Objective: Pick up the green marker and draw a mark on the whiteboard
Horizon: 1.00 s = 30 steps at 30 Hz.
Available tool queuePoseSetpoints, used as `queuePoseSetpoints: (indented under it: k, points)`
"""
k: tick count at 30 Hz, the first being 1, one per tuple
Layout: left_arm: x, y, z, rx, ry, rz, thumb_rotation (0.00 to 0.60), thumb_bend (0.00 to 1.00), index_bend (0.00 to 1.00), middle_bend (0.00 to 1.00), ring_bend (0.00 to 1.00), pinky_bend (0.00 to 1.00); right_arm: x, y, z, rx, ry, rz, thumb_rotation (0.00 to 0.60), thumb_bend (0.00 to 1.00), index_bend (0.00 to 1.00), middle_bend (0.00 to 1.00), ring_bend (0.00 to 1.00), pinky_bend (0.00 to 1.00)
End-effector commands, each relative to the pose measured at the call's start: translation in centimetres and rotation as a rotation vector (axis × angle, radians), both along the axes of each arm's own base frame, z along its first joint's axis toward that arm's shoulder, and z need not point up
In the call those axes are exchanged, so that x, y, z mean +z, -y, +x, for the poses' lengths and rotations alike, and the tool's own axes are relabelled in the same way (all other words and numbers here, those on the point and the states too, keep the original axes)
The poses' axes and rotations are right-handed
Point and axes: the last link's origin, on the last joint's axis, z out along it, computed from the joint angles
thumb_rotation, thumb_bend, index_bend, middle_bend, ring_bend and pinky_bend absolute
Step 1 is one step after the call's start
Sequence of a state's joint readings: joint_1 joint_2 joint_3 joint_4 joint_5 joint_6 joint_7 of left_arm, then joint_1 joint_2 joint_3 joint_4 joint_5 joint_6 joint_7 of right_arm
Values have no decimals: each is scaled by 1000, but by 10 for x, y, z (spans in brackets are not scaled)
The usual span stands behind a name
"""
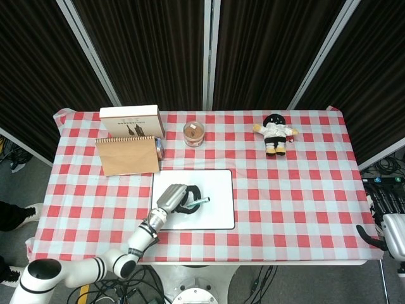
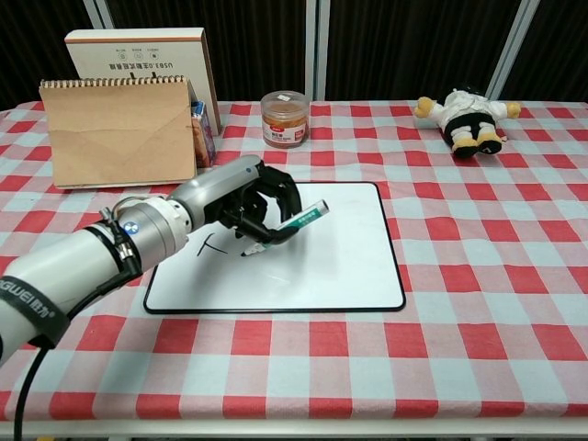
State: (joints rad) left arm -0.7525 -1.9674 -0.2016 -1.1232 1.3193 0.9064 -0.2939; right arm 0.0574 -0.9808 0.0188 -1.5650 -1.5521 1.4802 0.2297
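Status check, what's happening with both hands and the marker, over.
Left hand grips green marker, tip down on white rectangular whiteboard. Dark mark drawn on board. Right hand off table edge, holding nothing visible. Nothing blocking the board.
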Motion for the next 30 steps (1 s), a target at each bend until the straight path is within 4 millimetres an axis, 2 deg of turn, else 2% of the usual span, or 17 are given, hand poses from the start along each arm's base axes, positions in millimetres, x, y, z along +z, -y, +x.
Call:
queuePoseSetpoints:
  k: [1,5,9,13,17,20,26,28,30]
  points:
    - [12,-4,8,-36,11,46,600,417,573,538,725,724,2,0,1,7,3,-8,600,197,0,27,0,0]
    - [49,-19,-2,-50,-9,139,600,417,570,537,723,724,1,0,2,18,7,-5,600,197,0,28,0,0]
    - [85,-27,-38,-45,-150,203,600,417,567,536,723,718,-2,1,1,25,19,4,600,197,0,28,0,0]
    - [107,-21,-81,-57,-391,235,600,417,563,530,714,678,-5,3,0,31,27,11,600,197,0,28,0,0]
    - [117,-14,-116,-36,-591,236,600,418,551,520,699,648,-8,6,1,42,29,19,600,197,0,28,0,0]
    - [119,-12,-130,-30,-693,242,600,418,548,514,692,634,-9,7,2,48,29,23,600,197,0,28,0,0]
    - [115,-13,-139,-36,-797,242,600,418,528,497,683,619,-9,6,4,49,26,20,600,197,0,28,0,0]
    - [113,-13,-138,-33,-806,224,600,418,456,461,665,601,-9,6,3,46,27,17,600,197,0,28,0,0]
    - [113,-13,-137,-23,-819,207,600,404,312,377,624,561,-8,5,3,44,27,13,600,198,0,28,0,0]
